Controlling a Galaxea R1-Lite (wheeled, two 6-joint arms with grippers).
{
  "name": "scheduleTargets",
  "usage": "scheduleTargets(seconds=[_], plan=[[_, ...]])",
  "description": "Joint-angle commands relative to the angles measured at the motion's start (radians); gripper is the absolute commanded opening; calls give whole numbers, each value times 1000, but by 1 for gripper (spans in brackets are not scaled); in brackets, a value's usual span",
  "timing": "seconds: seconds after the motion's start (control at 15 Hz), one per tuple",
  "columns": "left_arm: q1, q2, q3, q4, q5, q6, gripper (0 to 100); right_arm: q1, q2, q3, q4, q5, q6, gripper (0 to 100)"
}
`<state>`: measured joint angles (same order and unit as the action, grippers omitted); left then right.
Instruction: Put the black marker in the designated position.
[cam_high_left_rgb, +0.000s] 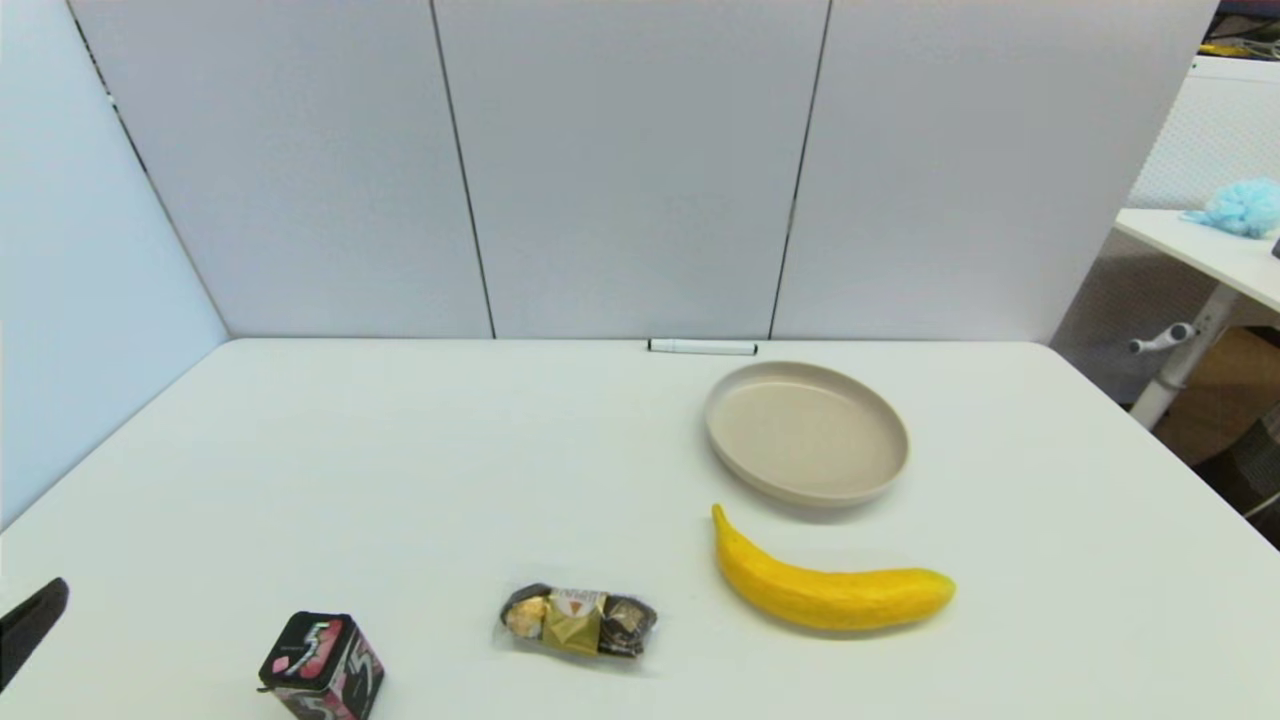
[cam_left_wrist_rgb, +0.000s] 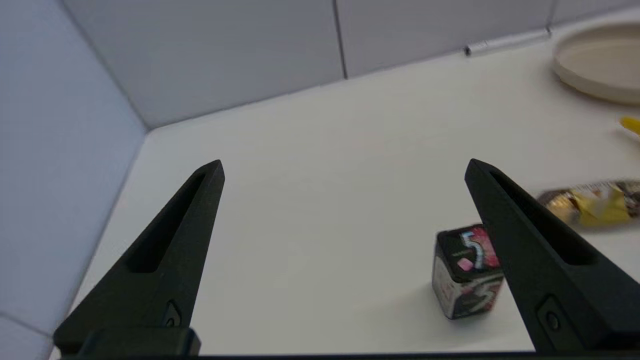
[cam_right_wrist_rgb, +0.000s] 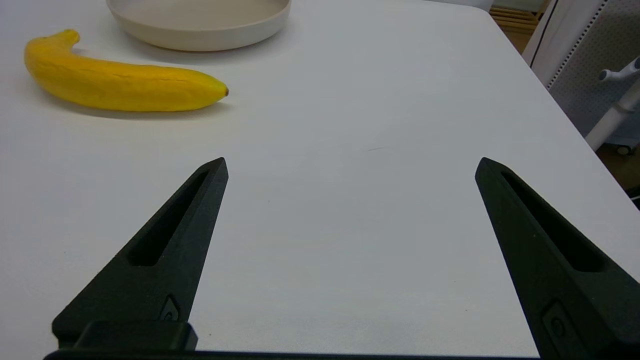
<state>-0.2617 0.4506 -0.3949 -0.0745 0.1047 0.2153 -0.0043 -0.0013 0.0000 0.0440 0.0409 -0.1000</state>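
- Two grippers are seen with fingers spread wide and nothing held: the left gripper is kept raised at the table's near left corner, by the gum box.
- Right of the box, a wrapped chocolate pack is laid flat.
- The black marker is found lying along the far edge against the wall panels, just behind the beige plate.
- A banana is placed in front of the plate.
- The right gripper is held over bare tabletop, right of the banana.
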Motion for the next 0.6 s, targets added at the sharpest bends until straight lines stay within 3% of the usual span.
scheduleTargets(seconds=[0.07,0.4,0.6], plan=[[136,-165,189,-103,-126,-22,100,0,1,0,0,1,-1,100],[225,-193,289,-157,-221,-16,100,0,1,0,0,1,-1,100],[257,-282,389,-159,-226,-19,100,0,1,0,0,1,-1,100]])
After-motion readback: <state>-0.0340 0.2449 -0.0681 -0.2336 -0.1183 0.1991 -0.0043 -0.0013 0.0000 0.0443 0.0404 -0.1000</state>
